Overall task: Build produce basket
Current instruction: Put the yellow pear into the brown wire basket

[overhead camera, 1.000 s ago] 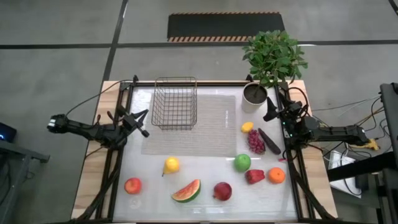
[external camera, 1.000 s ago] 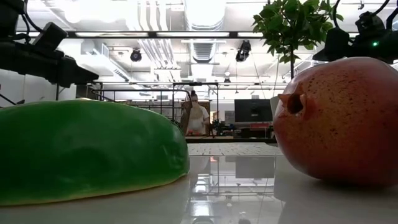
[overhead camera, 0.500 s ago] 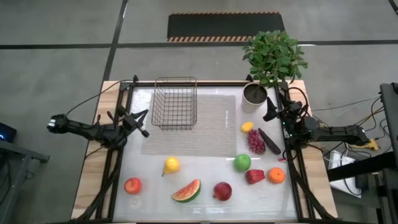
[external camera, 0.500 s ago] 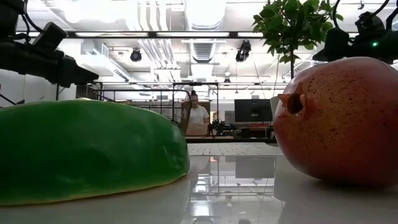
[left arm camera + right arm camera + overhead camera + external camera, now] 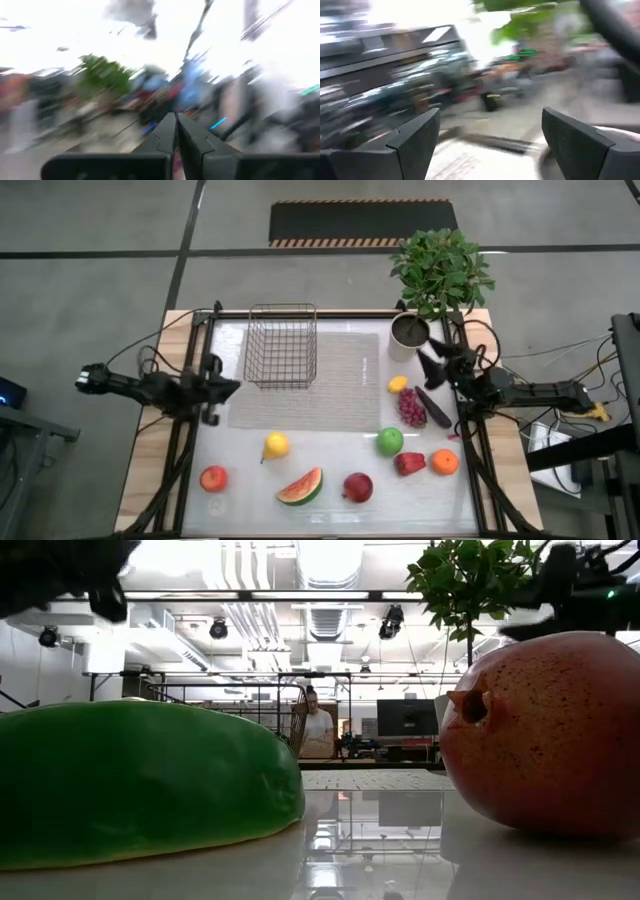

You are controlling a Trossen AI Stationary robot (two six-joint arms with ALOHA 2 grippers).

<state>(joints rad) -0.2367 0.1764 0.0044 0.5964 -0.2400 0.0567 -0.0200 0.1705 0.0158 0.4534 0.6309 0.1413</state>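
Wire basket: empty; none loaded, judged unstarted. Produce, e.g. watermelon slice, lies nearer than basket. Left gripper: fingers pressed together. Right gripper: spread, empty.

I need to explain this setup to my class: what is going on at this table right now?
Nothing is being held yet. The wire basket stands empty at the table's far side. The produce lies loose on the table, among it the watermelon slice and green apple. The left gripper, fingers shut, is beside the basket; the right gripper, fingers open, is near the potted plant.
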